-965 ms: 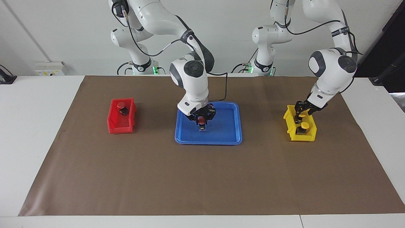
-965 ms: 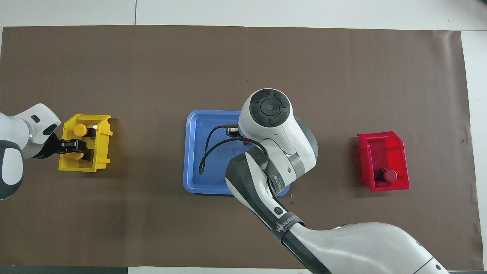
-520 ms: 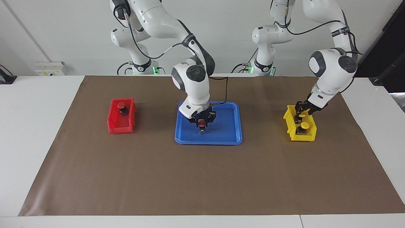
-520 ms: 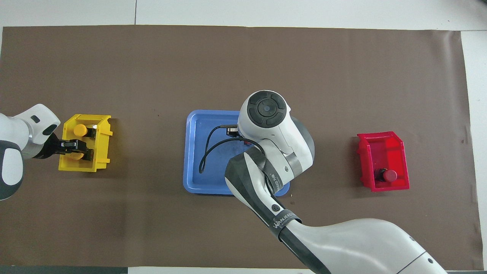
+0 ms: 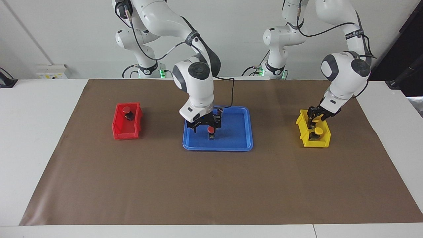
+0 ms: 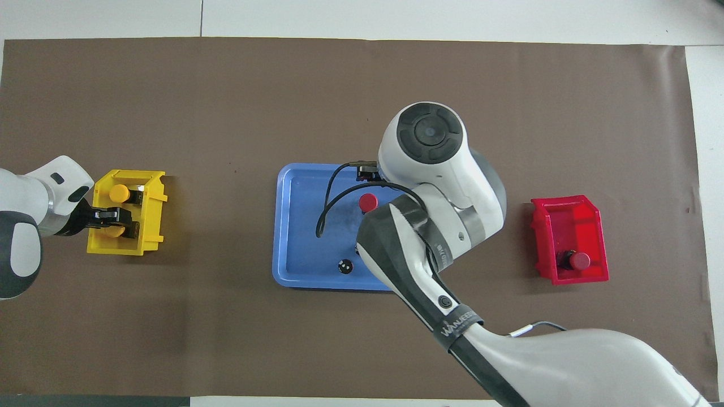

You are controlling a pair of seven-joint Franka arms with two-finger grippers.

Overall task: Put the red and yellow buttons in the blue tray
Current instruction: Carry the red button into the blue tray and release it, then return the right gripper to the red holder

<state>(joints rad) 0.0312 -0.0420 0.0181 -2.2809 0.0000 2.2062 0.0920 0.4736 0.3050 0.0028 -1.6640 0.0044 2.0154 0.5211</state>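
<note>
Brown mat [image 5: 211, 185] over a white table [image 5: 33, 132], blue tray [image 5: 234, 135] at its middle. Within the blue tray, by the rim nearest the robots: a dark round piece [image 6: 345, 265]. Toward the right arm's end from the tray: red bin [image 5: 127, 129], with a second red button [image 5: 126, 109] in its robot-side end. Toward the left arm's end from the tray: yellow bin [image 5: 314, 140], left gripper [image 5: 313, 119] down inside over the near yellow button [image 6: 115, 230]; clamped or not, cannot tell. Over the tray's half farthest from the robots: right gripper [image 5: 205, 127], jaws apart, gripping nothing. Beneath it, upright on the tray floor: standing red button [image 5: 211, 131]. Farther out in the yellow bin: far yellow button [image 5: 318, 131], untouched.
</note>
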